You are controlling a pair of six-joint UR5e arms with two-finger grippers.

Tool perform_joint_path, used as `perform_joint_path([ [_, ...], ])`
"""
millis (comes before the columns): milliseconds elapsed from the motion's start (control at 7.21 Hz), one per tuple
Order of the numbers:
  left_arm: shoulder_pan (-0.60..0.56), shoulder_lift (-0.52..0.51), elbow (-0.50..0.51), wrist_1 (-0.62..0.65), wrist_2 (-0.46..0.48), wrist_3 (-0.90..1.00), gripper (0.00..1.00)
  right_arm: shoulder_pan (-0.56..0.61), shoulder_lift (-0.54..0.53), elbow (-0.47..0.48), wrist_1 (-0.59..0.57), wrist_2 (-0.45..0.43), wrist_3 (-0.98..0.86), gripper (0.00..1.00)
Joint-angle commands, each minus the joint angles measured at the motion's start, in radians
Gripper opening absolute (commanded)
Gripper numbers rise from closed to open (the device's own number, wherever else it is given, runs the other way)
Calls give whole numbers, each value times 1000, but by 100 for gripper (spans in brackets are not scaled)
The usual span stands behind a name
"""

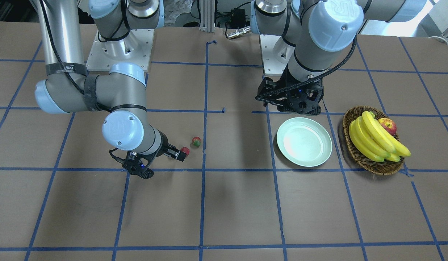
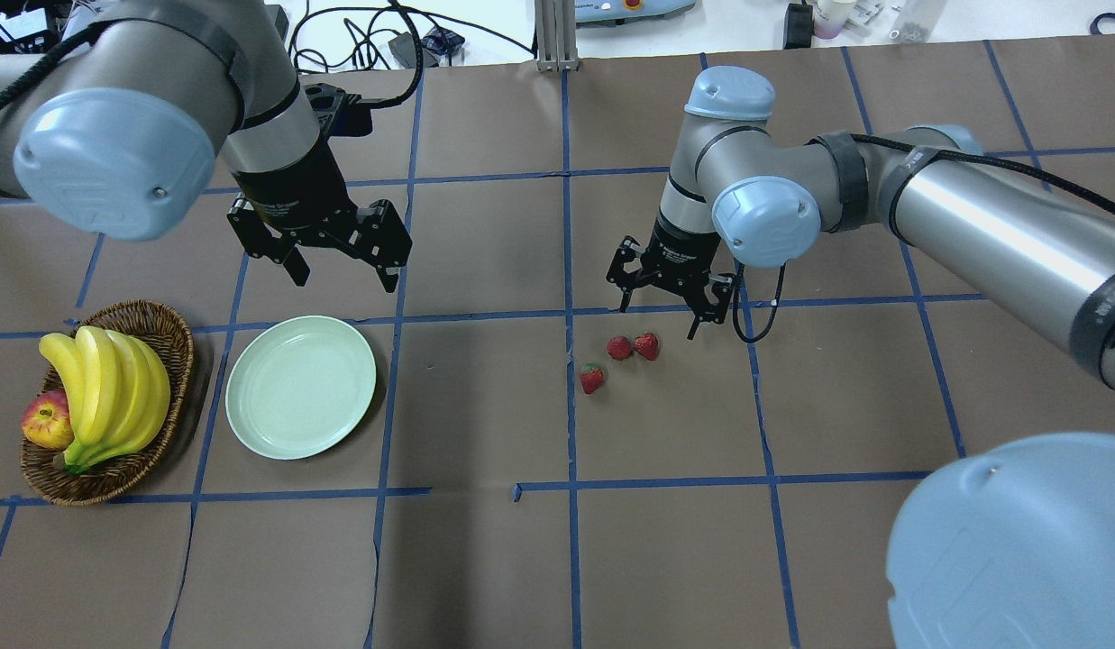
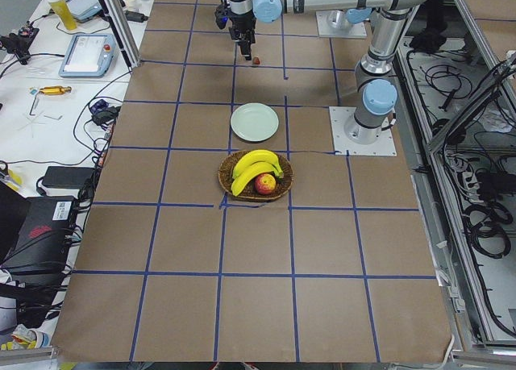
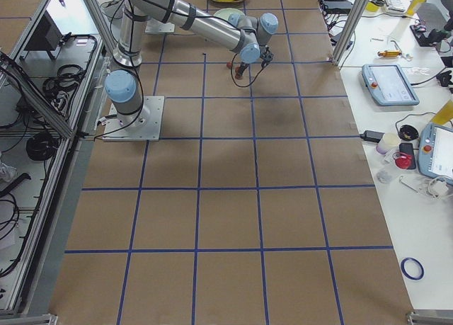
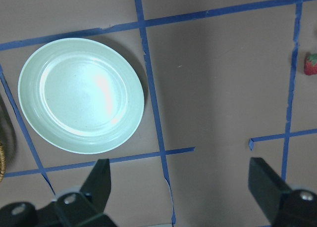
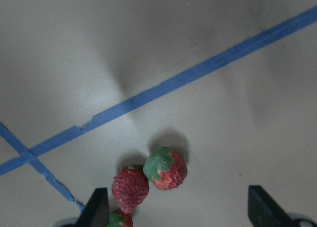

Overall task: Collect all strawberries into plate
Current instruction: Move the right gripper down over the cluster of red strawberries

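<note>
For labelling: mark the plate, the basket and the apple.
plate (image 2: 301,386), overhead view, on its bare centre.
basket (image 2: 182,361), overhead view, on its woven right wall.
apple (image 2: 45,421), overhead view, on the middle of its visible skin.

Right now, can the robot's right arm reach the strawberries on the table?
Probably yes. The right gripper hangs open right beside the three strawberries. They lie out in the open on the table, with nothing between them and the gripper.
</note>
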Motion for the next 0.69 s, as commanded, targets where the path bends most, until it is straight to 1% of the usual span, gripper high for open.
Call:
perform_joint_path([
  [0,-12,-1,0,-1,-1,-15,100,1,29,22,-11,1,150,99],
  [278,-10,-1,-2,-1,2,-15,100,0,37,20,-20,4,207,100],
  [555,-10,-1,-3,-2,5,-15,100,0,56,22,-52,5,260,95],
])
